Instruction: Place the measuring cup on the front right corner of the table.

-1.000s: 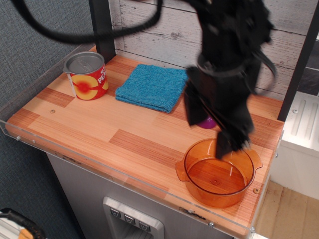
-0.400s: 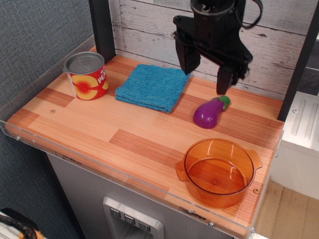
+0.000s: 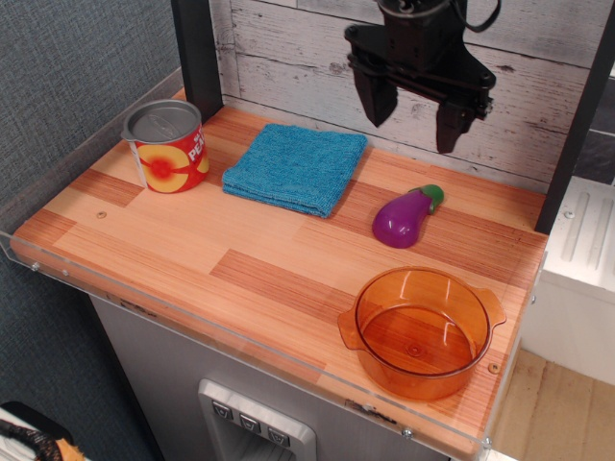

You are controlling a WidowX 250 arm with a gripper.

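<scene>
Near right corner: measuring cup [image 3: 419, 332] sits upright on the desk [image 3: 163, 240], close to the clear edge rim; task placement looks done.
Gripper [image 3: 415, 110]: fingers spread, holding nothing, high over the far edge, well apart from the cup; likely clear so as not to knock it.
Far left: tin can [image 3: 167, 146].
Middle far: blue cloth [image 3: 294, 166].
Between cloth and cup: toy eggplant [image 3: 406, 216], untouched.

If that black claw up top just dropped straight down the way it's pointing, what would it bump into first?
Probably bare table behind the purple eggplant. The open gripper points downward, but depth is unclear, so it might clip the eggplant instead.
</scene>
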